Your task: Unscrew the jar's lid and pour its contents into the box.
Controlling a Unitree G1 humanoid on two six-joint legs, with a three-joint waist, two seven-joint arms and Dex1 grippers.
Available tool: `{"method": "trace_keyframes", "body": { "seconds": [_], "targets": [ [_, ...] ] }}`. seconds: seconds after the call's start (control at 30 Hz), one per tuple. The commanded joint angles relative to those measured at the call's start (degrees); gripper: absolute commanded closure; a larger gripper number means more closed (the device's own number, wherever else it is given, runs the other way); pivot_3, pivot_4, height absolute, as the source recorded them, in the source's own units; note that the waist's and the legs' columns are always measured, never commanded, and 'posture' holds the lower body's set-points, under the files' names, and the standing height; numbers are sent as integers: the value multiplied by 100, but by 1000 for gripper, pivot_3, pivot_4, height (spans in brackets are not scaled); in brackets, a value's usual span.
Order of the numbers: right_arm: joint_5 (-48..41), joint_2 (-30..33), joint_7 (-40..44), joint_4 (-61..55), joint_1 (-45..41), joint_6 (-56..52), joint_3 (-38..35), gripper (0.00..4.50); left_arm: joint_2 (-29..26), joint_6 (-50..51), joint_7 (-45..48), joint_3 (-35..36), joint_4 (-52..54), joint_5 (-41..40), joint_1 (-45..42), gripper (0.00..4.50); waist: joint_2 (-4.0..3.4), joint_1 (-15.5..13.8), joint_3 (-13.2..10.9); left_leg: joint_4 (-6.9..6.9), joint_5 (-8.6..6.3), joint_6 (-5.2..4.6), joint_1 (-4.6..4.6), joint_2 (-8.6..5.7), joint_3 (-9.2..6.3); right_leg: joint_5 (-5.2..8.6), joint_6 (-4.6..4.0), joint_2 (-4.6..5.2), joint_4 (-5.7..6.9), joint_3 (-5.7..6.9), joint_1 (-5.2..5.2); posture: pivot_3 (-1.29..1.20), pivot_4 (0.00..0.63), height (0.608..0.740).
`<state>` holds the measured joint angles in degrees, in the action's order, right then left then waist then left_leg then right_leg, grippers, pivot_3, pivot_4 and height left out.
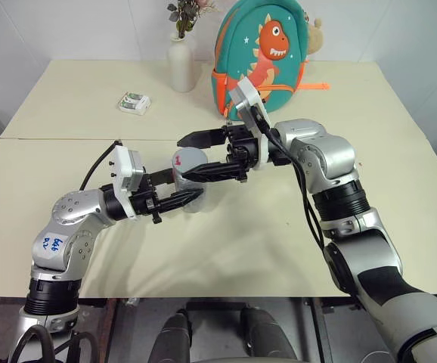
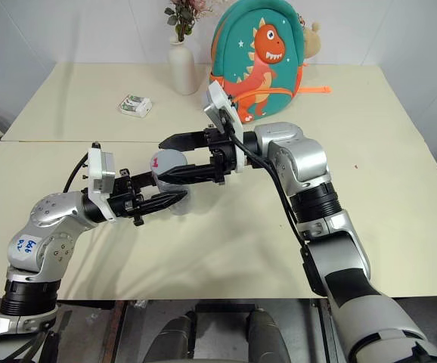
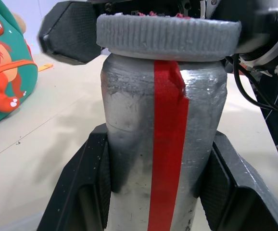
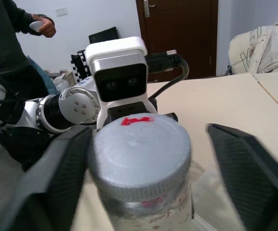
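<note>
The jar (image 3: 163,144) stands upright, long axis vertical, clamped by its body between the left gripper's (image 1: 179,198) two fingers, which reach in level from its side and hold it above the table (image 1: 226,249). The lid (image 4: 139,156) is still on, at the jar's top, just above those fingers. The right gripper (image 2: 175,157) comes in level from the other side at lid height, and is the nearer to the lid. Its jaws straddle the lid. In the right wrist view one finger (image 4: 57,178) lies against the lid's rim and the other (image 4: 254,173) stands apart, so no grip yet. The closing should centre on the lid.
</note>
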<state>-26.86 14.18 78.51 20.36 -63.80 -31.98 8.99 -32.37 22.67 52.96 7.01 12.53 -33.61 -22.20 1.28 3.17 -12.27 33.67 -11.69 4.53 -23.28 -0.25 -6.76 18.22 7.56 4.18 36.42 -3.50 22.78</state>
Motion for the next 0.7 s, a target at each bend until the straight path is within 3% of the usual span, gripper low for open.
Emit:
{"method": "trace_keyframes", "body": {
  "seconds": [0.03, 0.2, 0.33, 0.47, 0.57, 0.7],
  "targets": [
    [-36, -66, -100, -76, -129, 149, -125, 1915, -30, -57, 48, 63, 216, -114, 13, 2506, 0, -3, 0, 0, 0, 0, 0, 0, 0, 0, 0, 0, 0, 0, 0, 0, 150, 740],
    [-327, -100, -134, -263, -178, -126, -301, 1957, -43, -48, 58, 85, 228, -114, 40, 2506, 0, -6, 0, 1, 0, 0, -1, 0, 0, 0, 0, 1, 0, 0, 0, 0, 150, 740],
    [-1411, -265, -487, -415, -381, -1198, -1050, 1957, -49, -55, 47, 78, 233, -132, 67, 2506, -8, -4, -5, 0, 0, 0, -1, 1, -2, 0, 0, 0, 0, 0, 0, 0, 150, 740],
    [-1792, -248, -799, -441, -459, -1554, -1410, 1957, -56, -52, 49, 63, 260, -142, 102, 2506, -10, -13, -6, -2, 0, 0, -1, 0, -2, 1, -1, 1, -1, 0, 0, 0, 150, 740],
    [-1452, -13, -1093, -384, -278, -1212, -1449, 1957, -60, -37, 18, 106, 326, -181, 150, 2506, -9, -13, -6, -2, 0, 0, -1, -1, -1, 1, -2, 1, -1, 0, 0, 0, 150, 740],
    [-43, 434, -1375, -56, 519, 702, -1008, 1957, -49, 0, -111, 323, 417, -317, 265, 2506, -7, -21, -4, -1, -1, -1, -1, -2, 1, 1, -2, 2, -5, 0, 0, 0, 150, 740]
  ]
}}
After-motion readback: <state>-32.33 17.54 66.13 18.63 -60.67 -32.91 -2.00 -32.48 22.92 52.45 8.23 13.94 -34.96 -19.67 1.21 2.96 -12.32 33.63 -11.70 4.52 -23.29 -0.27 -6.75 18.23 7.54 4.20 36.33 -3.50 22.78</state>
